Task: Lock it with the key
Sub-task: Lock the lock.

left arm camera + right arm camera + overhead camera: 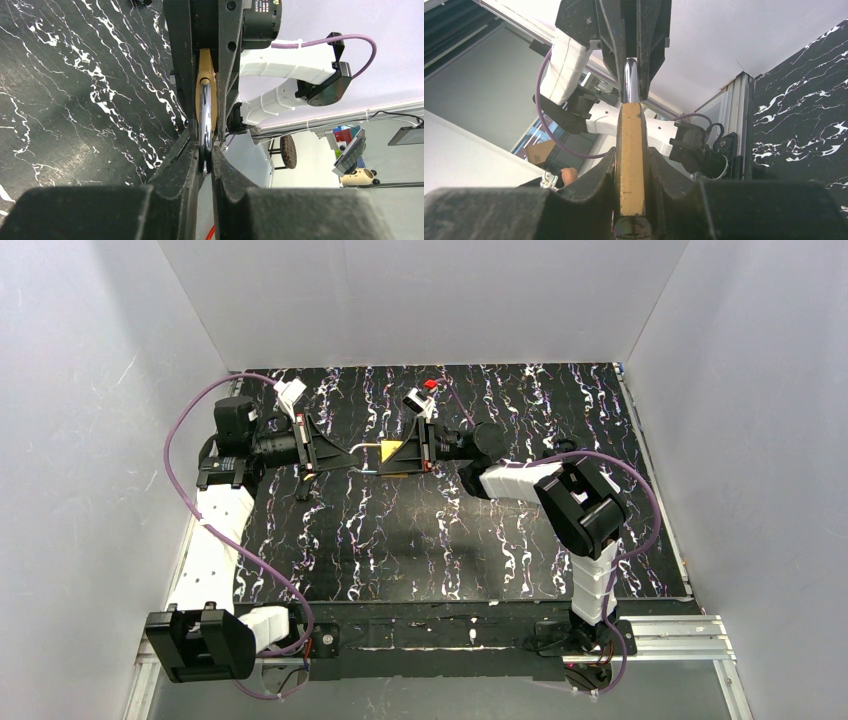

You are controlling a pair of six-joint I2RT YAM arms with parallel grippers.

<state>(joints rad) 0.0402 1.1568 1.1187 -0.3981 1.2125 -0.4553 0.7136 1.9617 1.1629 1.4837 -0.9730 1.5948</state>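
From above, the lock (393,453) is held off the table (450,540) over the middle of its far half, with its brass body in the right gripper (410,452) and its shackle (368,447) in the left gripper (348,453). In the left wrist view, that arm's jaws are nearly together and pinch the shackle's bend (205,120) from both sides. In the right wrist view, that arm's jaws stand partly open, clamped on the body's two broad faces (631,160), and the shackle points away into the left jaws
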